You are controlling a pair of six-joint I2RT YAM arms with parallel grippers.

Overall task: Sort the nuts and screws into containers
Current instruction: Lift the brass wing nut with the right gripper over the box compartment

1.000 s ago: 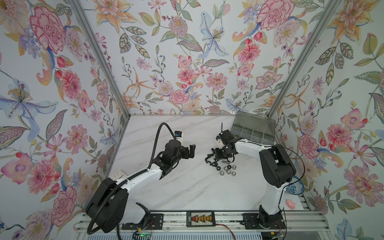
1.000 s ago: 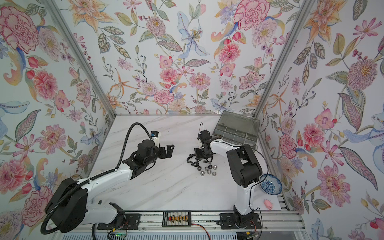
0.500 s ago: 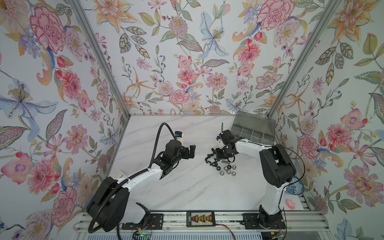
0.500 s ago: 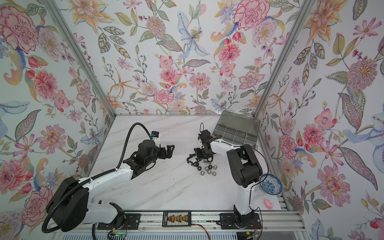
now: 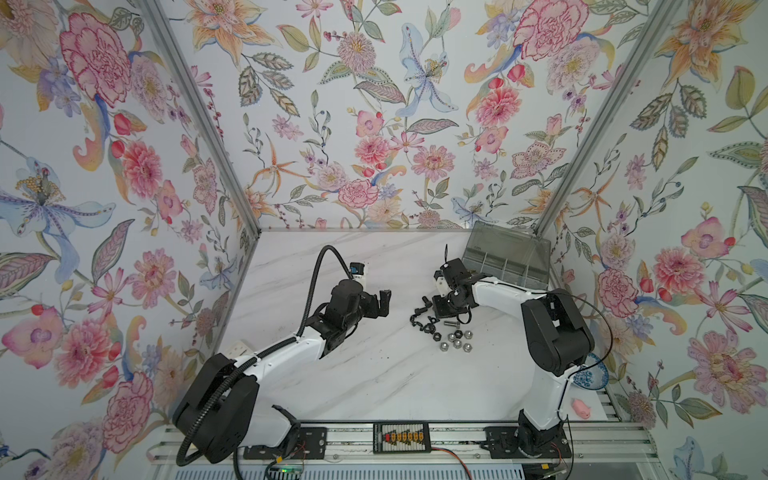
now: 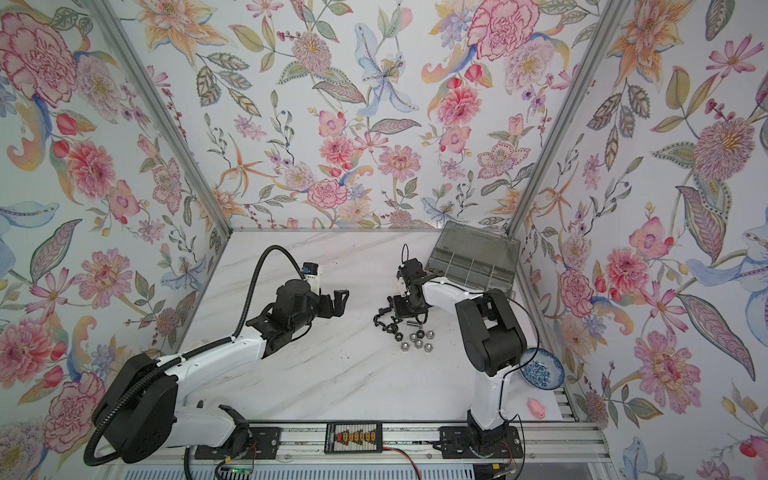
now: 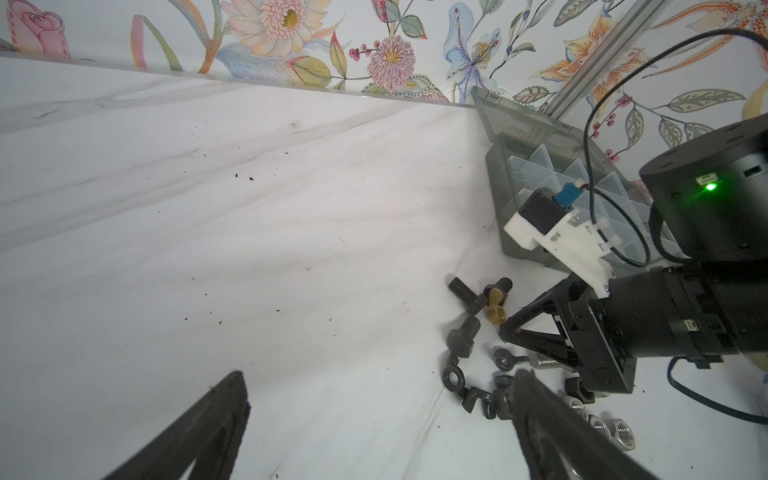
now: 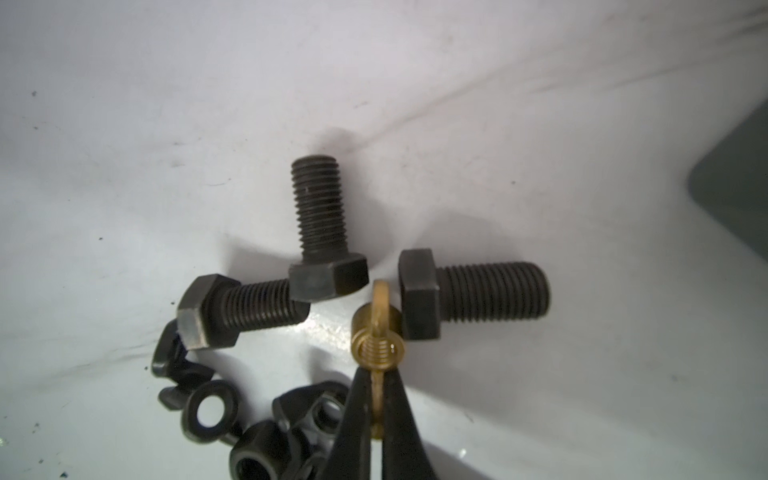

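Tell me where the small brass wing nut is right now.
The small brass wing nut is pinched by one wing in the right gripper, right of the table's centre, beside the head of a black hex bolt, in the right wrist view.

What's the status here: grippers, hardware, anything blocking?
Right gripper shut on brass wing nut, low in the pile. Left gripper open, empty. Black bolts touching the nut. Organiser box open, unobstructed.

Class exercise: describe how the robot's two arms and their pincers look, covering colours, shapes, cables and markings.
Both arms have white links with bulky black joints. The left arm carries a ribbed black hose; the right arm trails thin black cable and shows a green light. Each pincer, left pincer and right pincer, has black tapering fingers.
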